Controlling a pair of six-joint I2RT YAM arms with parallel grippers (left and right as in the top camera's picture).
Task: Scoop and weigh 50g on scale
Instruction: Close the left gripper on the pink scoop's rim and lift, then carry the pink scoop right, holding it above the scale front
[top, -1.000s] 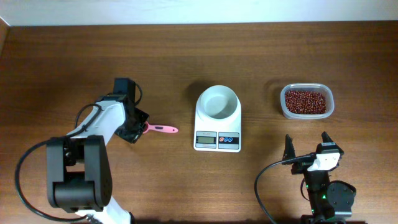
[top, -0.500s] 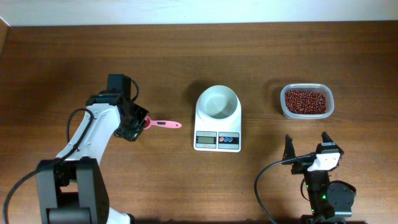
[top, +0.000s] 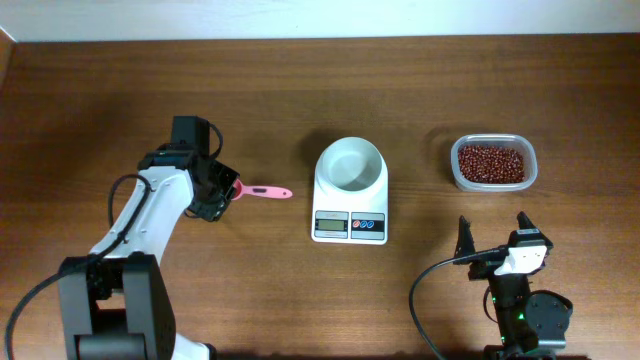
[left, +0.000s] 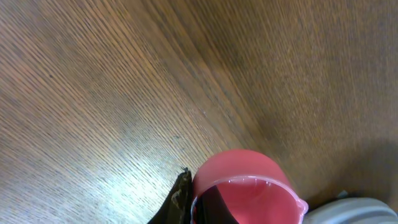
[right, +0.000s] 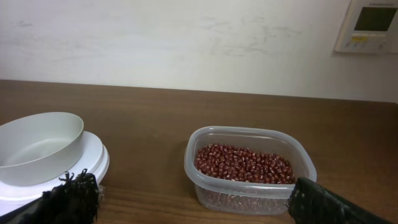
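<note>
The left gripper (top: 226, 190), left of the worktop's (top: 320, 80) centre, is clenched on a small pink plastic scoop (top: 264, 191) that points right toward the small white digital scale (top: 350, 225). The scale sits at the centre of the worktop, and the round white bowl (top: 350, 165) on it is empty. The small dark red-brown beans (top: 491, 163) are heaped in a clear rectangular plastic tub (top: 455, 165) near the right edge, well apart from the scoop, with the scale in between. The right gripper (top: 492, 226) is released, jaws wide, near the front edge in front of the tub, holding nothing.

To reach the beans, the scoop must pass the scale, and a low path could knock the bowl off it. The tub looks light and nothing steadies it, so a push from the scoop may slide it. A slim handle could twist in the jaws and spill beans.

In the left wrist view only the scoop's rounded cup (left: 245, 186), both dark fingertips and part of the white bowl show. The grip itself is cut off, and it is unclear whether the scoop touches the worktop. The scale's display is too small to read.
</note>
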